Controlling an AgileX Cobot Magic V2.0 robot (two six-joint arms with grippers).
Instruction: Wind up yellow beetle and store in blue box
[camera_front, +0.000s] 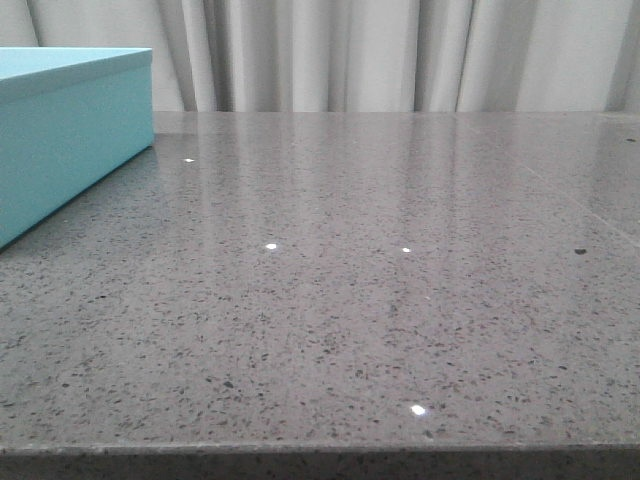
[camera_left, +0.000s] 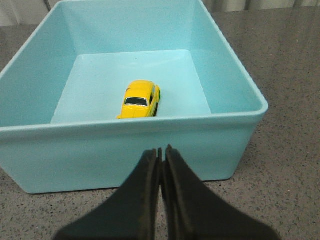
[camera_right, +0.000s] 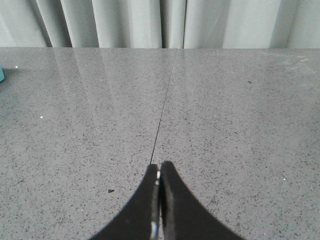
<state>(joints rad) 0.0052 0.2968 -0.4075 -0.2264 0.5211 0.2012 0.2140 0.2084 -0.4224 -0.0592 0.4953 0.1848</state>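
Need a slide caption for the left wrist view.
Yellow beetle sits inside the blue box; left gripper shut and empty outside its wall.

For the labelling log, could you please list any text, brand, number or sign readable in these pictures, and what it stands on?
None can be read.
The box: plain turquoise walls, no print in the front or left wrist view.
The beetle: plain yellow body, no plate or badge legible; anything there is too small to tell.
The table: only speckles and light glints.
The left gripper and right gripper: plain black, unmarked.

speckled grey stone table (camera_front: 380, 320) with a thin seam carries the blue box (camera_front: 60, 130) at its left side
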